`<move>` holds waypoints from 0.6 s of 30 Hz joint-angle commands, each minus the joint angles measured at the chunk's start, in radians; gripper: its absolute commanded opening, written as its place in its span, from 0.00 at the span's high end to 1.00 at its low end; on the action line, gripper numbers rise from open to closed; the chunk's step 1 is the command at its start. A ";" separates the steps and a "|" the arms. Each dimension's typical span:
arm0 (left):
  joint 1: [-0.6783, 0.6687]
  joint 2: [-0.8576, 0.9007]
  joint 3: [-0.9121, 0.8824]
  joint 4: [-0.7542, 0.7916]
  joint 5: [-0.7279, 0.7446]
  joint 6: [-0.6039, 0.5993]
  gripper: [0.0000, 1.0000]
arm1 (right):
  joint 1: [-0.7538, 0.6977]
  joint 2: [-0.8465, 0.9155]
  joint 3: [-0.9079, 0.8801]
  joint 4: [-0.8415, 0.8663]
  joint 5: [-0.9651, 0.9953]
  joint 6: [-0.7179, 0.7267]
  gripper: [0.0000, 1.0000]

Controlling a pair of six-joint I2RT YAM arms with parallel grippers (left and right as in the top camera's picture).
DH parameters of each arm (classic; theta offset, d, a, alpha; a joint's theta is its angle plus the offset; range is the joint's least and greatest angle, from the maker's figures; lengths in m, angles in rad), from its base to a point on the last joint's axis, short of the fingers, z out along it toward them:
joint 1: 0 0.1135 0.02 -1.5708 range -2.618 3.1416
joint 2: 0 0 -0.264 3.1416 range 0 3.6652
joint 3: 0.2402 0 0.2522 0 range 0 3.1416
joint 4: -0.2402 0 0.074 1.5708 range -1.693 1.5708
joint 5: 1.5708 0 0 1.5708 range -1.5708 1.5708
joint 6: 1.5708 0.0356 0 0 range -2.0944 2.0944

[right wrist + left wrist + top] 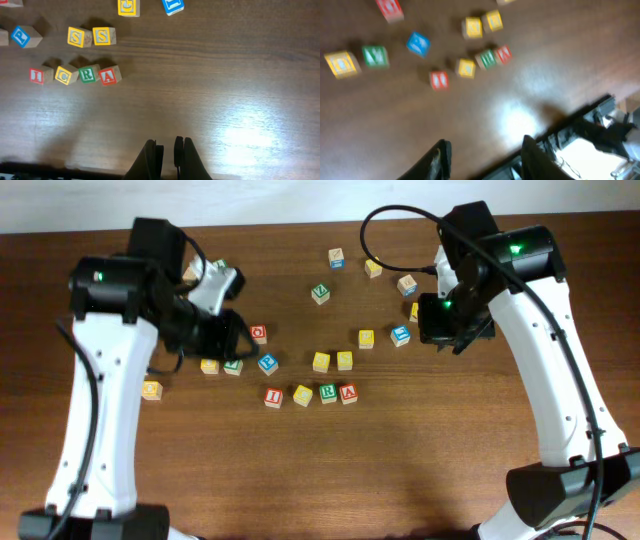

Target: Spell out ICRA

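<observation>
Four cubes stand in a row on the wooden table: red I (pixel 272 397), yellow C (pixel 302 395), green R (pixel 328 393), red A (pixel 348 393). The right wrist view shows them far off at upper left, reading I (pixel 40 75), C (pixel 65 75), R (pixel 87 75), A (pixel 109 76). In the blurred left wrist view the same row runs I (pixel 439 80), C (pixel 466 68), R (pixel 486 58), A (pixel 503 54). My left gripper (pixel 240 338) (pixel 487 152) is raised up-left of the row, jaws apart and empty. My right gripper (pixel 458 340) (pixel 168 150) hangs to the right, shut on nothing.
Loose cubes lie around the row: two yellow S cubes (pixel 79 37) just behind it, a blue cube (pixel 268 363), a red one (pixel 258 333), yellow and green ones (pixel 210 366) at left, and several more (pixel 372 268) toward the back.
</observation>
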 commanded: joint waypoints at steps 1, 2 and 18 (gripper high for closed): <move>-0.081 0.023 -0.069 -0.013 -0.253 -0.286 0.89 | -0.002 -0.014 -0.035 0.040 0.016 -0.020 0.96; -0.113 0.023 -0.138 0.034 -0.314 -0.402 1.00 | -0.002 -0.014 -0.072 0.070 0.016 -0.020 0.96; -0.139 0.045 -0.717 0.972 -0.414 -0.501 1.00 | 0.031 -0.009 -0.618 0.788 -0.190 0.023 0.96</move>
